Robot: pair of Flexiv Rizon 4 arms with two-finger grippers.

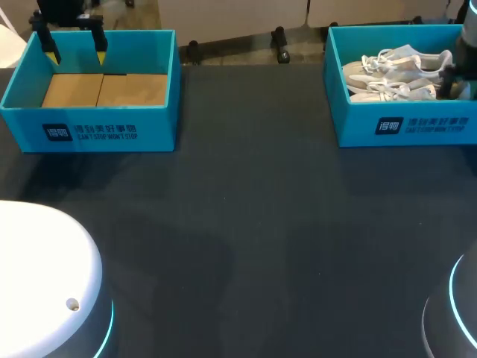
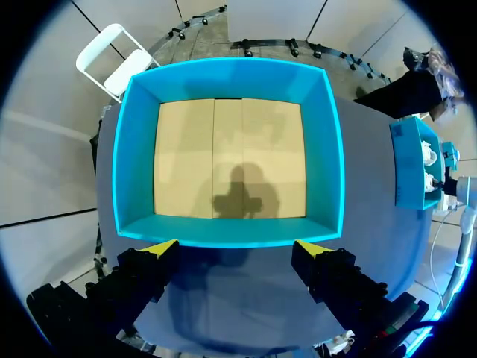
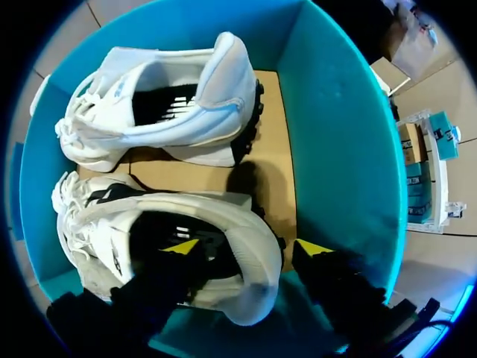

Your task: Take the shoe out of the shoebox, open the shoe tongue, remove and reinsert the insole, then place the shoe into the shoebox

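Two white shoes lie side by side in the blue shoebox at the table's back right. My right arm reaches down into that box at its right end. In the right wrist view my right gripper stands open astride the heel of the nearer shoe, one yellow tip inside the shoe's mouth and the other just outside the heel. The second shoe lies ahead of it, against the box wall. My left gripper hangs open over the other box.
The left blue box holds only its bare cardboard floor, below the open left gripper. Black tabletop stretches between the two boxes. White robot bases sit at the front left and front right corners.
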